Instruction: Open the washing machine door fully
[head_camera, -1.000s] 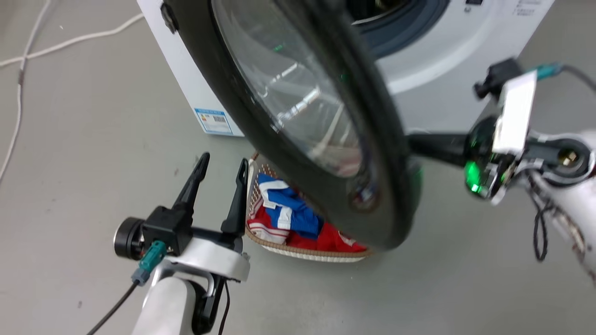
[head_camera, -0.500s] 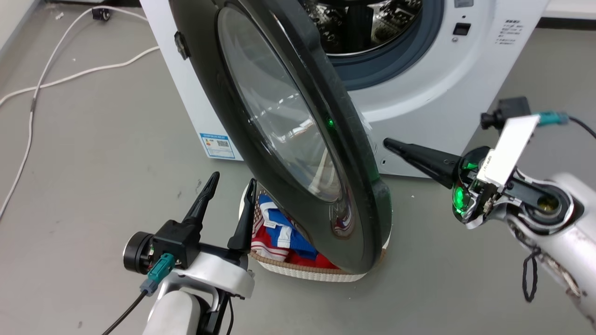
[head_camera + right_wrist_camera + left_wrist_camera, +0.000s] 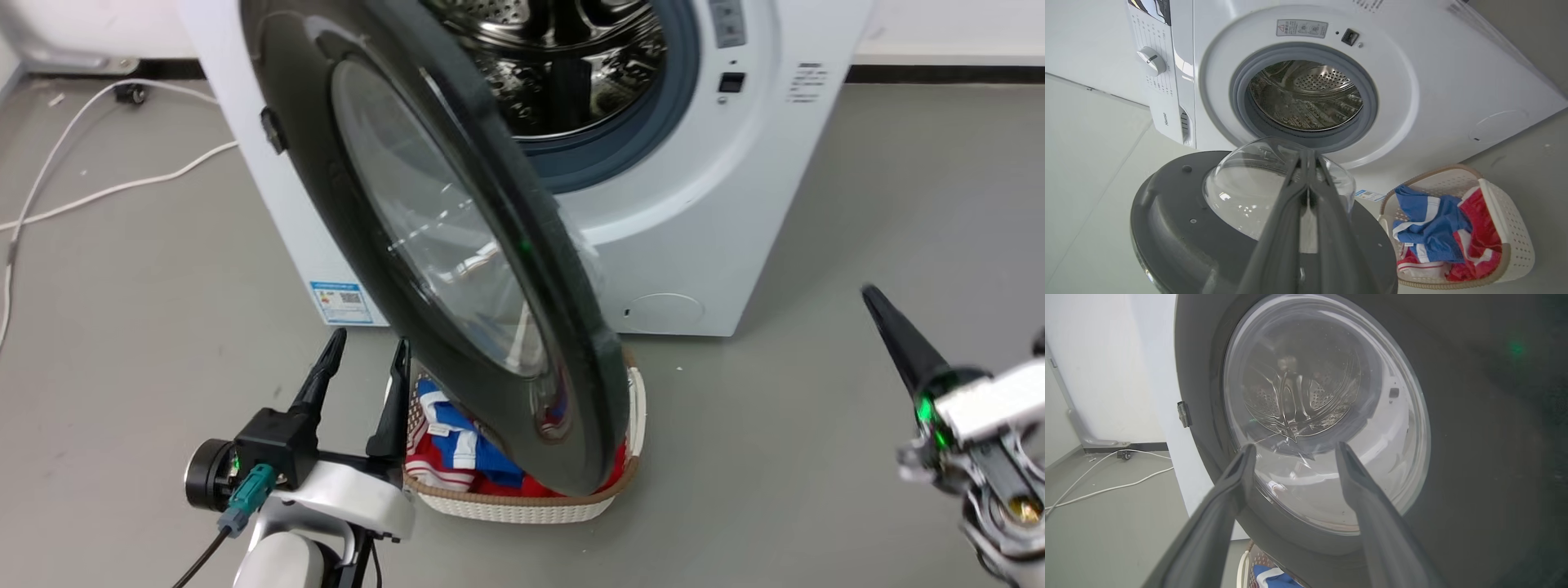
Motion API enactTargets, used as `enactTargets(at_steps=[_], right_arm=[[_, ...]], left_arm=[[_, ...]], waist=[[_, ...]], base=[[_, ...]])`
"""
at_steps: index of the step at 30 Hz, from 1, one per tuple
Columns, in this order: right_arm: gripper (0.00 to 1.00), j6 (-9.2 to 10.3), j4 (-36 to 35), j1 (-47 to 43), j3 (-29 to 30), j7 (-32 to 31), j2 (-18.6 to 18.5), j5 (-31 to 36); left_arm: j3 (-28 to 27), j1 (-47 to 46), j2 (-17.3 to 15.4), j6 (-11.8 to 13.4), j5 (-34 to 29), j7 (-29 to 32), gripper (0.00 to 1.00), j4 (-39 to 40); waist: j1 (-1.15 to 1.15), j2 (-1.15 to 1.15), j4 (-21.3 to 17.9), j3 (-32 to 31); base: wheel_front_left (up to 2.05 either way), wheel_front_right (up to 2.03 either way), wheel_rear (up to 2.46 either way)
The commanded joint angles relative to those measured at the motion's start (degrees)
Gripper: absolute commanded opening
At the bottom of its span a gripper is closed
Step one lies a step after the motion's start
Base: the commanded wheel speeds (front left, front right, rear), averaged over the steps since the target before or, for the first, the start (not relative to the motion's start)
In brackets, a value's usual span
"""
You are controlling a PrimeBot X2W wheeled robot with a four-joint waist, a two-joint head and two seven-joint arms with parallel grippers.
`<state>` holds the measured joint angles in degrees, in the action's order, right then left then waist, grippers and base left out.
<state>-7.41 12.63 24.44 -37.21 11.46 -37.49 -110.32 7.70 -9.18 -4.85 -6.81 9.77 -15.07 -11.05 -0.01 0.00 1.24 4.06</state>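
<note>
Red and blue clothes (image 3: 457,453) fill the basket (image 3: 522,510) under the door (image 3: 424,245), which stands swung out from the washer (image 3: 718,204). The left gripper (image 3: 368,341) gapes, holding nothing, just beside the basket. The right gripper (image 3: 872,296) is pinched together on nothing, well apart. The right wrist view shows the door's grey inner face (image 3: 1167,212).
</note>
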Motion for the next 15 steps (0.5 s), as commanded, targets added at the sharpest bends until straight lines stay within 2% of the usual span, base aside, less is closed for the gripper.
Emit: enactTargets(at_steps=[1,5,6,7,8,9,13,15], right_arm=[[0.0,-0.15,-0.26,-2.08,0.08,1.58,-0.6,1.66],[0.0,-0.15,2.14,-5.45,2.64,3.59,-2.35,10.17],[0.15,-0.15,3.25,-5.79,4.72,3.66,-1.88,13.44],[0.49,-0.15,4.23,-6.45,7.02,3.66,-0.97,17.18],[0.9,-0.15,5.0,-7.35,9.3,3.67,0.16,20.86],[1.0,-0.15,5.65,-8.07,11.86,3.63,1.32,25.48],[1.0,-0.15,5.94,-10.48,22.82,3.65,5.63,47.13],[1.0,-0.15,4.24,-12.27,27.77,3.65,9.22,57.55]], left_arm=[[-0.32,0.74,-0.24,0.24,0.15,-0.15,1.0,-0.19],[-1.17,1.15,-0.34,0.79,0.55,-0.15,1.0,-0.67],[-1.54,1.29,-0.42,0.87,0.64,-0.15,1.0,-0.68],[-1.75,1.42,-0.46,1.04,0.65,-0.15,1.0,-0.78],[-1.95,1.51,-0.51,1.16,0.74,-0.15,1.0,-0.83],[-2.2,1.67,-0.62,1.26,0.85,-0.15,1.0,-0.87],[-2.92,2.04,-0.81,1.66,1.03,-0.15,1.0,-0.87],[-3.35,2.14,-0.85,1.97,0.95,-0.15,1.0,-0.76]], waist=[[0.01,0.0,-0.91,-0.67],[0.01,0.0,-2.38,-1.25],[0.01,0.0,-2.83,-1.37],[0.01,0.0,-3.15,-1.49],[0.01,0.0,-3.43,-1.61],[0.01,0.0,-3.75,-1.75],[0.01,0.0,-4.58,-2.22],[0.01,0.0,-4.8,-2.29]], base=[[0.0,0.0,0.0],[0.0,0.0,0.0],[0.0,0.0,0.0],[0.0,0.0,0.0],[0.0,0.0,0.0],[0.0,0.0,0.0],[0.0,0.0,0.0],[0.0,0.0,0.0]])
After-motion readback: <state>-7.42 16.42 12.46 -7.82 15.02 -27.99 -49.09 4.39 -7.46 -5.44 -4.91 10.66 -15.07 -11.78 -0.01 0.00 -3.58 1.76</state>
